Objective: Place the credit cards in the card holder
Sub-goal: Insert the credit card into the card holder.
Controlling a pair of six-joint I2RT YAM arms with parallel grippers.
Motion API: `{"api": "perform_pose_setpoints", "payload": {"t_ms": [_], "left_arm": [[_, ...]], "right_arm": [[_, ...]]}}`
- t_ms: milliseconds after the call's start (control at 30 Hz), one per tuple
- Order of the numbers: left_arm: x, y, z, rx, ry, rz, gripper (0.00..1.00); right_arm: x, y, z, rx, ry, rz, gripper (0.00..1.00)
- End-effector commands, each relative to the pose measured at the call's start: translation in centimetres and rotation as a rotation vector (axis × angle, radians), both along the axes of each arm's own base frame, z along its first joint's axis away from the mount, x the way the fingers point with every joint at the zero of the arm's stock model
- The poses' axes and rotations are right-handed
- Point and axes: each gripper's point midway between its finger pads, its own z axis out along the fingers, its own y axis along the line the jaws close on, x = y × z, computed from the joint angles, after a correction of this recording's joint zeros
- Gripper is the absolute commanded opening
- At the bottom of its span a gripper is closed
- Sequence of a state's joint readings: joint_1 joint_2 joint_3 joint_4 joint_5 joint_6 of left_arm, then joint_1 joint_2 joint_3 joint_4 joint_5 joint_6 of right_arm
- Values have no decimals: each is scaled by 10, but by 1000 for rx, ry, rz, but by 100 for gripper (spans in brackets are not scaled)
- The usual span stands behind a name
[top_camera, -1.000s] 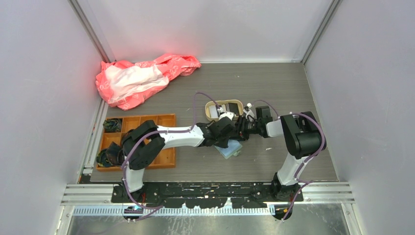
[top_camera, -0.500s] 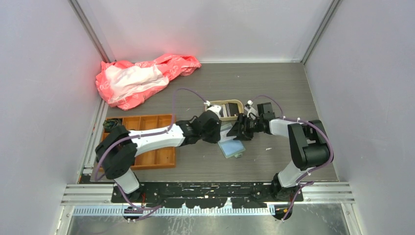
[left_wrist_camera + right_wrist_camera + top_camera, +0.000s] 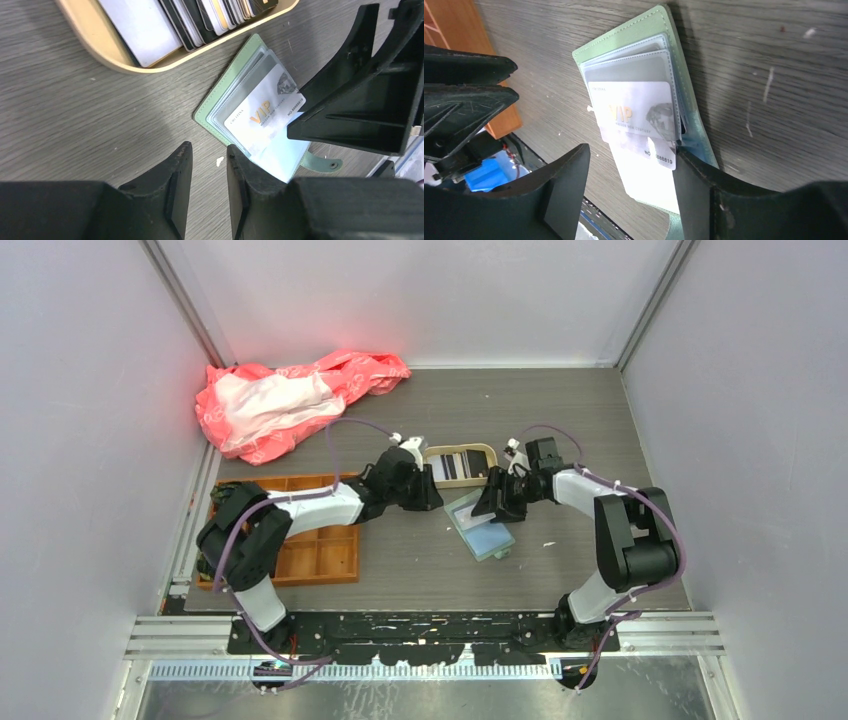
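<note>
Top view first: the sage-green folding card holder (image 3: 482, 530) lies open on the grey wood-grain table (image 3: 560, 420), just in front of the beige round-cornered tray (image 3: 428, 468). The left end effector (image 3: 425, 485) sits beside that tray, and the right end effector (image 3: 490, 505) is at the wallet's far edge. Off to the left, an orange compartment tray (image 3: 320, 550) holds dark bundles too small to identify, and a crumpled pink plastic bag (image 3: 285, 400) lies in the far corner.

On to the left wrist view: the fingers are parted by a narrow gap with nothing between them. The beige tray carries a row of credit cards (image 3: 200, 20), dark and pale, standing on edge. A white VIP card (image 3: 260, 117) sits in the wallet's clear pocket.

Right wrist view now: the jaws are spread wide and empty, straddling that VIP card's free end. The card looks only partly seated, its numbered edge poking out of the sleeve.

Here's the danger. Nothing pins the wallet, so a push on the card could slide the holder across the table instead. A fingertip could also snag the clear sleeve and drag the card back out.
</note>
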State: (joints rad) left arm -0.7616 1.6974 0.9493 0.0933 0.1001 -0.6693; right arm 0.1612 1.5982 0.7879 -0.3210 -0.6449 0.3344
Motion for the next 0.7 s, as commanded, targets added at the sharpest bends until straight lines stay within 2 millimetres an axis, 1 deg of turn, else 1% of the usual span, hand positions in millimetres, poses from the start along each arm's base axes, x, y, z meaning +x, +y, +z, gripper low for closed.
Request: {"api": "perform_pose_setpoints", "payload": {"t_ms": [0,100,267,367,467,667], "left_arm": [[8,-25,11,-126,-29,-31,33],[10,-31,8,-147,-15,-31,34],[15,-41,6,-204,-20,-25,35],[15,-46,3,-243,-11,-23,36],[14,-50,0,-282,4,-9,38],[16,-50,-9,-284,21,21,40]], "right_arm": [[15,-14,16,-81,-77,-13,69],[17,-17,14,-71,-43,-32,75],[18,-21,9,-18,53,-82,76],[20,-28,7,-20,84,-114,72],[21,-35,6,-37,92,-126,62],[24,-48,12,-106,40,-113,60]]}}
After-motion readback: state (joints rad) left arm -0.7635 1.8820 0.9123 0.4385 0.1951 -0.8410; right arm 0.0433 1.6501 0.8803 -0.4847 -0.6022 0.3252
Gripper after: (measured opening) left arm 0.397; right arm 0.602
